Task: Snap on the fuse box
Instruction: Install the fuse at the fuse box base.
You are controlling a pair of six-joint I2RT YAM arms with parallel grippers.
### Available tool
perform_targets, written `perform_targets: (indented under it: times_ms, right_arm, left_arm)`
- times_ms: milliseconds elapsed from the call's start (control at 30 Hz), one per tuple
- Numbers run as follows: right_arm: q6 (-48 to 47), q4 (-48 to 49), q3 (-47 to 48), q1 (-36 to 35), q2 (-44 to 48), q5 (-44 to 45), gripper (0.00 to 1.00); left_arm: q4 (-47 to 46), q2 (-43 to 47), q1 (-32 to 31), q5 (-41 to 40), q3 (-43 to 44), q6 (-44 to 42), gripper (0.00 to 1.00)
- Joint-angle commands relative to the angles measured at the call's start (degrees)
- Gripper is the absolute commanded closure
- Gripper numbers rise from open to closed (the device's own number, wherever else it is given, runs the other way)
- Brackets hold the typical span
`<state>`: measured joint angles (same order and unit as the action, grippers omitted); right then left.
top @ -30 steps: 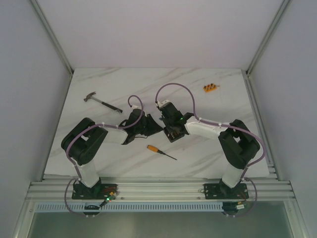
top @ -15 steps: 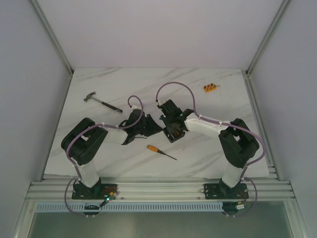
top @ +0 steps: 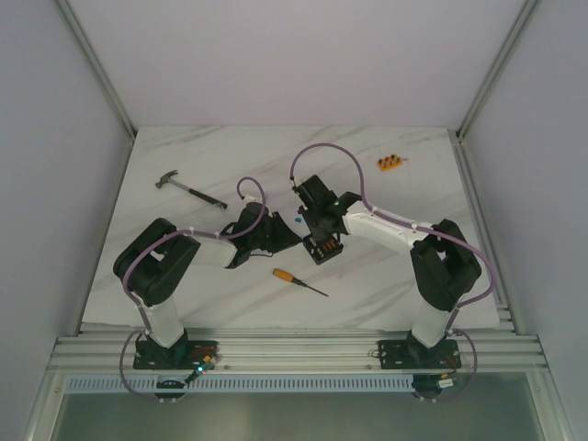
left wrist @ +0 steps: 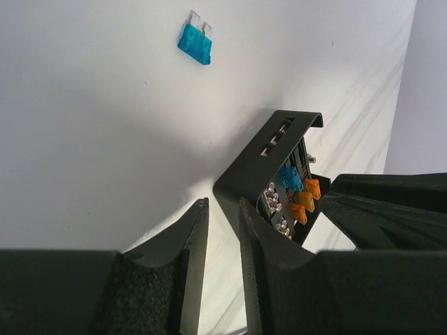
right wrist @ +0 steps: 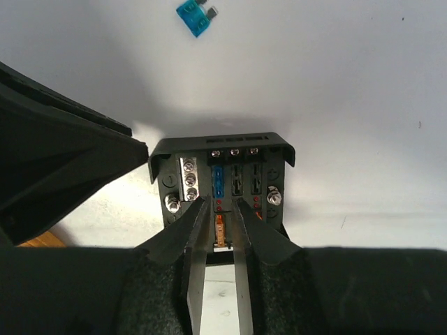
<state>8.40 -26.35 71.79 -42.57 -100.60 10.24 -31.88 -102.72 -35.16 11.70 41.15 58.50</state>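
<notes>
Nearest me on the surface (top: 386, 276) lay the orange-handled screwdriver (top: 296, 280), apart from the work. Just beyond it, mid-surface, the fuse box (top: 322, 248) sat between my two hands with its open face up and blue and orange fuses seated in it. My left hand (left wrist: 223, 204) was set at the box's left corner wall, fingers narrowly apart. I could not tell whether they clamped that wall, though I judged the hand was there to brace the box. My right hand (right wrist: 220, 206) hung over the far edge, fingers slightly parted and gripping nothing, an orange fuse (right wrist: 221, 232) showing in the gap. A loose blue fuse (left wrist: 195, 43) lay just beyond. Farther off were the hammer (top: 188, 188) at left and an orange block (top: 390, 163) at right.
</notes>
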Motion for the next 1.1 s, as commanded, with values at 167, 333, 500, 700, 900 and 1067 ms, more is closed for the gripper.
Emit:
perform_targets:
  times_ms: [167,333,500,700,900,1067]
  right_arm:
    - [-0.04,-2.81,1.97,0.63,-2.23,-2.12,0.80]
    - [-0.25,-2.82,2.62,0.95,-3.38,-2.54,0.82]
    - [-0.36,-2.74,2.96,1.21,-4.22,-2.69,0.84]
    - [-0.56,-2.74,3.35,1.43,-4.69,-2.76,0.87]
    - [-0.80,-2.76,2.39,1.61,-4.92,-3.00,0.95]
    - [-2.03,-4.31,0.60,1.72,-6.03,-3.48,1.00]
  left_arm:
    - [-0.63,-0.03,-0.18,-0.44,-0.39,0.22,0.66]
    - [-0.60,-0.18,-0.18,-0.40,-0.34,0.23,0.66]
    - [-0.51,-0.20,-0.18,-0.36,-0.36,0.24,0.66]
    - [-0.46,-0.29,-0.18,-0.30,-0.18,0.23,0.66]
    - [-0.42,-0.46,-0.18,-0.25,-0.05,0.23,0.67]
    - [-0.29,-0.48,-0.22,-0.23,-0.01,0.21,0.67]
